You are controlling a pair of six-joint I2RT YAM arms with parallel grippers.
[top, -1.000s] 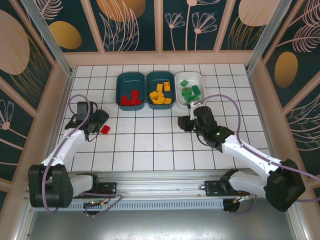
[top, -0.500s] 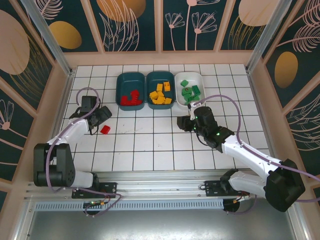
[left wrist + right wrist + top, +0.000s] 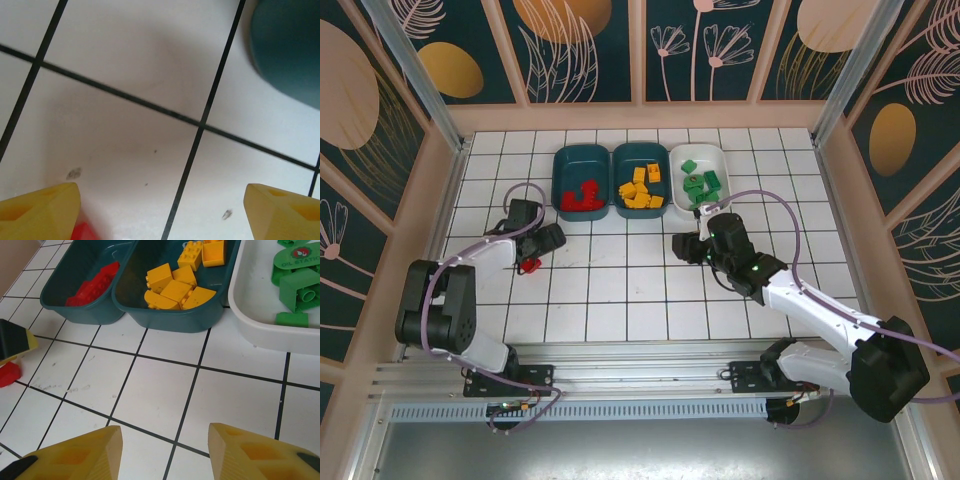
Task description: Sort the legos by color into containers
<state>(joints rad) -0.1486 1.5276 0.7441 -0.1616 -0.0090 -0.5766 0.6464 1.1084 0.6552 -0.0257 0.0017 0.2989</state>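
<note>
Three containers stand in a row at the back: a teal tray (image 3: 575, 163) with red legos (image 3: 582, 194), a teal tray (image 3: 625, 160) with yellow legos (image 3: 640, 190), and a white tray (image 3: 706, 155) with green legos (image 3: 700, 184). One red lego (image 3: 528, 265) lies loose on the tiles. My left gripper (image 3: 549, 241) hangs open just right of it, and the lego (image 3: 82, 233) peeks in beside the left fingertip (image 3: 42, 210), not between the jaws. My right gripper (image 3: 688, 246) is open over bare tile in front of the trays, with nothing between its fingers (image 3: 75, 455).
The right wrist view takes in the red-filled tray (image 3: 82, 260), the yellow-filled tray (image 3: 170, 320), the white tray (image 3: 250, 322), the loose red lego (image 3: 9, 374) and the tip of the left gripper (image 3: 15, 340). Wooden walls ring the tiled floor (image 3: 620, 290).
My left arm has swung right, toward the teal trays, and its jaws have opened wide. The red lego stays on the tiles. The right gripper has opened a little and barely moved.
</note>
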